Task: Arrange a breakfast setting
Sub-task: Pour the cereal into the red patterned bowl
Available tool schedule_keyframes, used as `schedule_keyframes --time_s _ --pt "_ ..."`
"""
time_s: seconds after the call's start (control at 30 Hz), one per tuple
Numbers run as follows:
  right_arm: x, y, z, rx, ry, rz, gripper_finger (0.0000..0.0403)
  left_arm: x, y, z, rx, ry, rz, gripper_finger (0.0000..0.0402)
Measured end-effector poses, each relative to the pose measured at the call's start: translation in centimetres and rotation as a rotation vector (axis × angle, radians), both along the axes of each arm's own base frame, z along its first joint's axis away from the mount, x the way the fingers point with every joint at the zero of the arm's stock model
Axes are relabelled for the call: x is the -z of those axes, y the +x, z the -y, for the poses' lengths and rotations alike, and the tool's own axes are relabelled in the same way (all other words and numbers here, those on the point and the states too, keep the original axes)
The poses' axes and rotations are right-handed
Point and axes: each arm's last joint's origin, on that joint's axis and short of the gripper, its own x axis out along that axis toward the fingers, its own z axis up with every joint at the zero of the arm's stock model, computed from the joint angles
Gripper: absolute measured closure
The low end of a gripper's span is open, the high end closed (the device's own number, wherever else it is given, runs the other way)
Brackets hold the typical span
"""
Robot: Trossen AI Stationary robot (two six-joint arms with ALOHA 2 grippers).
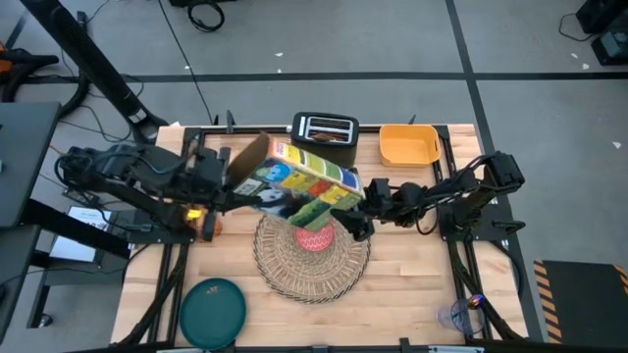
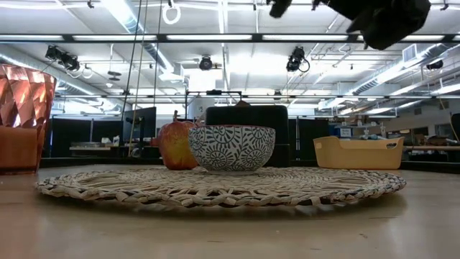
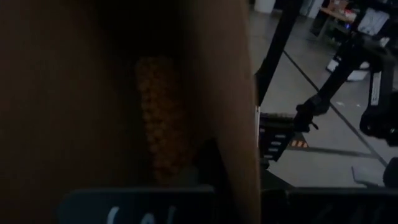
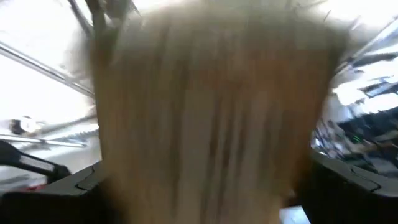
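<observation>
A colourful cereal box hangs between my two grippers, above the far part of the round woven placemat. My left gripper is at its open, flapped end, and my right gripper is at its other end. The small bowl, red inside and blue-patterned outside, stands on the placemat under the box. The red apple stands beside the bowl. The orange cup stands left of the placemat. The teal plate lies at the near left. Toast is out of view. My left gripper holds the cereal box at its open end, coming level from the table's left. Its wrist view looks into the box, past a cardboard wall, at orange cereal. The box is lifted clear of the table. The hold itself does not show. My right gripper holds the box's closed end, coming from the table's right. The brown cardboard fills the space between its two dark fingers. The box is clear of the bowl and placemat.
A black toaster and a yellow-orange bin stand at the far edge. A small translucent blue thing lies at the near right corner. Bare wood shows near the front edge, right of the plate.
</observation>
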Motion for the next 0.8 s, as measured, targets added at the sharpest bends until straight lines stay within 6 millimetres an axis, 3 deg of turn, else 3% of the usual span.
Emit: schedule_keyframes --time_s 0.27,0.53,0.8 --pt "-1.3 0.4 -0.1 -0.012 -0.002 0.046 0.0040 0.1 1.1 0.3 -0.011 0.041 0.019 0.0395" --pt "-1.2 0.4 0.0 -0.009 -0.005 0.042 0.0115 0.0 1.1 0.2 -0.043 0.061 0.039 0.0395" --pt "-1.2 0.4 0.0 -0.008 -0.007 0.039 0.0157 0.0 1.4 0.0 -0.075 0.108 0.036 0.0392"
